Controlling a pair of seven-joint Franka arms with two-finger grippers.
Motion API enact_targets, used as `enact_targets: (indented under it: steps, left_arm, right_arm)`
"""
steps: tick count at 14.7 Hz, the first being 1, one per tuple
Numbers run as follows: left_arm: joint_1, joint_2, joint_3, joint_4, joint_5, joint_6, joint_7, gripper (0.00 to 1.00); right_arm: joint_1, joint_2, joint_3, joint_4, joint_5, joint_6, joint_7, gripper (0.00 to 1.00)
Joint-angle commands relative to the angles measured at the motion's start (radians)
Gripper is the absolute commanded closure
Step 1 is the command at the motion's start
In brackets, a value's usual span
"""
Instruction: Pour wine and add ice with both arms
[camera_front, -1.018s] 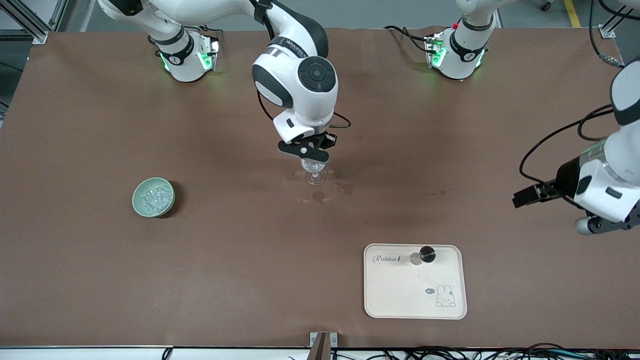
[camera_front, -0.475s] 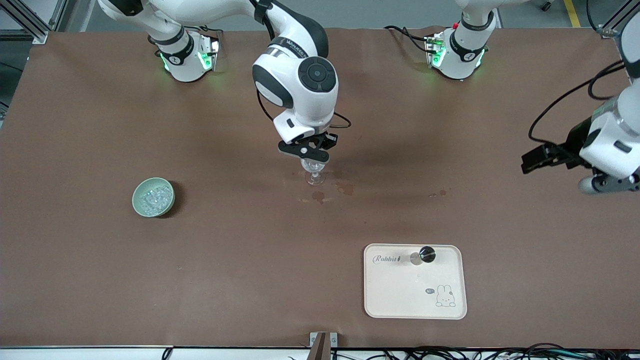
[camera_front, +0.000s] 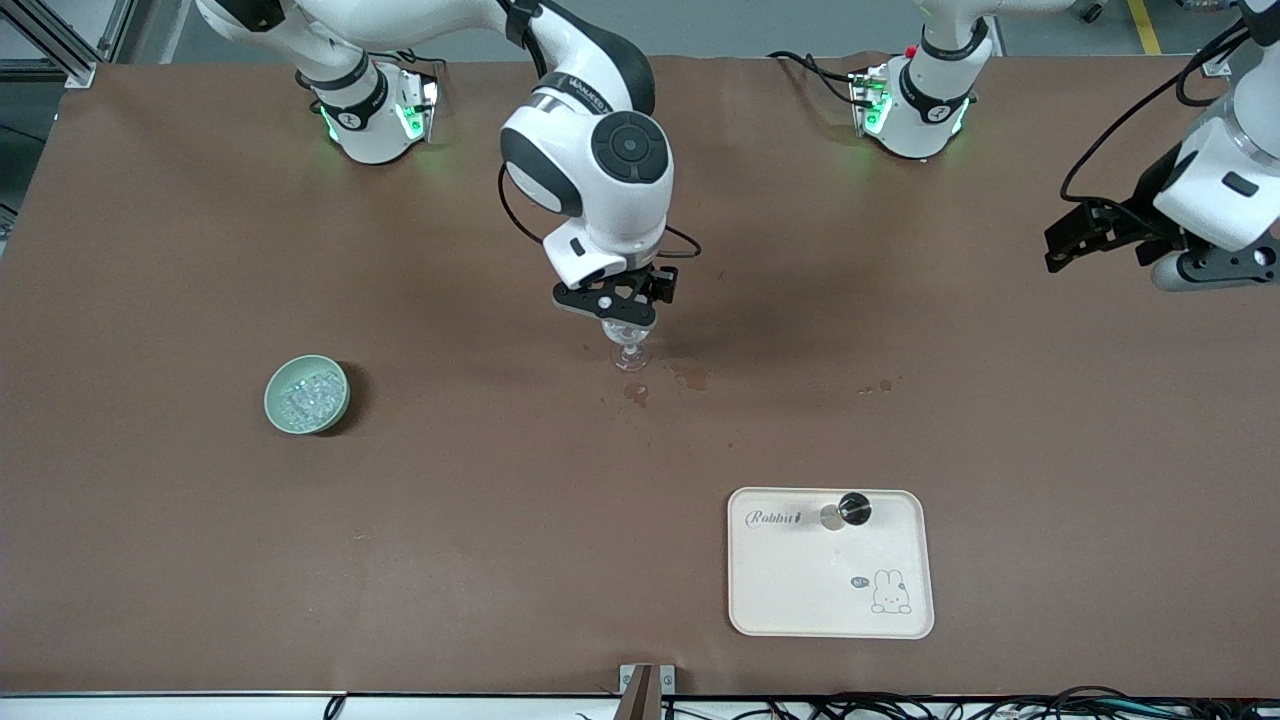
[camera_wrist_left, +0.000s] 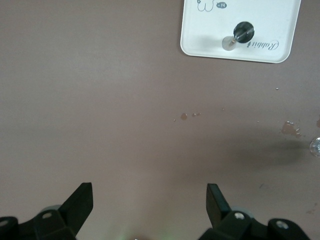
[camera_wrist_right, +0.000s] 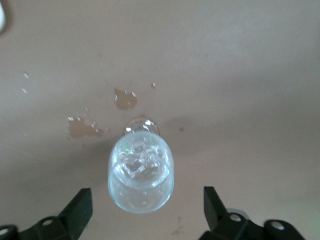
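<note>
A clear stemmed glass (camera_front: 630, 350) stands mid-table, with ice cubes (camera_wrist_right: 142, 157) and what looks like a little clear wine in it. My right gripper (camera_front: 615, 305) hangs just over its rim. In the right wrist view this gripper (camera_wrist_right: 145, 195) is open, with one finger on each side of the glass (camera_wrist_right: 141, 192) and touching neither side. A pale green bowl (camera_front: 275, 410) of ice (camera_front: 305, 398) sits toward the right arm's end. My left gripper (camera_front: 1212, 275) is open and empty, high over the left arm's end; its wrist view (camera_wrist_left: 150, 192) shows cloth and the cream tray.
A cream tray (camera_front: 830, 590) near the front camera edge holds a small black-capped object (camera_front: 848, 510); both show in the left wrist view (camera_wrist_left: 210, 35). Dark wet stains (camera_front: 690, 378) mark the brown cloth beside the glass.
The left arm has swung up and back toward its base, along the table's end. The right gripper has stayed over the glass, shifting only slightly.
</note>
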Motion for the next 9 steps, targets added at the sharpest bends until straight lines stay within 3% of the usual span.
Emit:
enact_targets:
  steps: [1, 5, 9]
  left_arm:
    - [-0.001, -0.051, 0.006, -0.055, -0.01, 0.031, 0.014, 0.0]
    - [-0.007, -0.051, 0.001, -0.049, -0.009, 0.029, 0.017, 0.0]
    - [-0.004, -0.043, -0.013, -0.031, -0.007, 0.019, 0.083, 0.0]
  right_arm:
    - [-0.082, -0.099, 0.008, -0.007, -0.016, -0.019, -0.021, 0.0]
    - [-0.24, -0.272, 0.005, -0.01, -0.028, -0.071, -0.124, 0.0]
    - [-0.453, -0.384, 0.007, -0.01, -0.026, -0.184, -0.377, 0.0]
